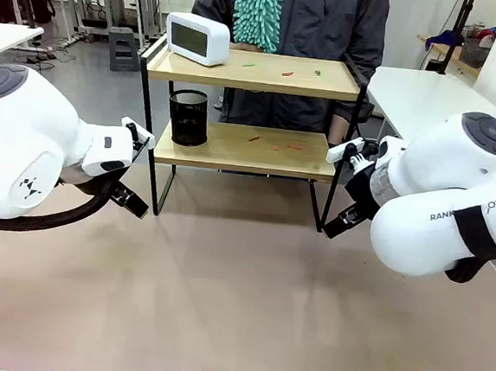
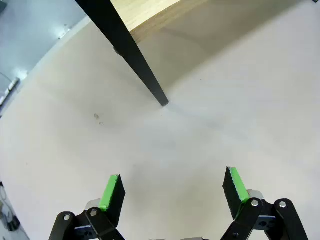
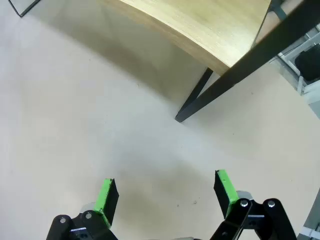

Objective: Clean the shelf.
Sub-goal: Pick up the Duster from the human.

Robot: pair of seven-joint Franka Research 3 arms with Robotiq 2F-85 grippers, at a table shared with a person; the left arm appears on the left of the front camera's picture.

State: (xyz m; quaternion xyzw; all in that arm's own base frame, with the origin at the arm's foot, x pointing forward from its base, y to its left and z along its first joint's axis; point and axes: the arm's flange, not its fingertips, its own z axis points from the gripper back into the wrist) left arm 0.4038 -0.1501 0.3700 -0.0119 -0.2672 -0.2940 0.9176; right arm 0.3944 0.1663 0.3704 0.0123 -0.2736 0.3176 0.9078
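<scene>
While the front view took in the wooden shelf (image 1: 257, 84), fluffy duster (image 1: 257, 13) and mesh cup (image 1: 188, 118), wrist views showed left gripper (image 2: 173, 182) and right gripper (image 3: 165, 185) spread, empty.

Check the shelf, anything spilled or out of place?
Yes: small red and green scraps lie scattered on the shelf, some on its top board, more on its lower board. The white clock and black mesh cup stand upright at the left; nothing looks tipped or damaged.
</scene>
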